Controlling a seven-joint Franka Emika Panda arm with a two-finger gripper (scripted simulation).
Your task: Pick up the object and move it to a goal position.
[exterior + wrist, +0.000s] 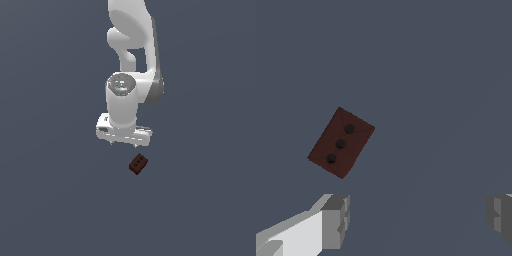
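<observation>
The object [138,164] is a small dark red-brown block with three dark holes on its top face, lying on the grey surface. In the wrist view the object [341,143] lies flat, turned at an angle. My gripper [123,143] hangs above the surface, just behind the object and a little toward the exterior view's left. It is open, and the wrist view shows my gripper [417,216] with its two fingers [336,220] spread wide. Nothing sits between them; the object lies outside the gap, beyond one fingertip.
The white arm [131,50] rises from the gripper toward the back of the scene. A plain dark grey surface [50,200] stretches all around.
</observation>
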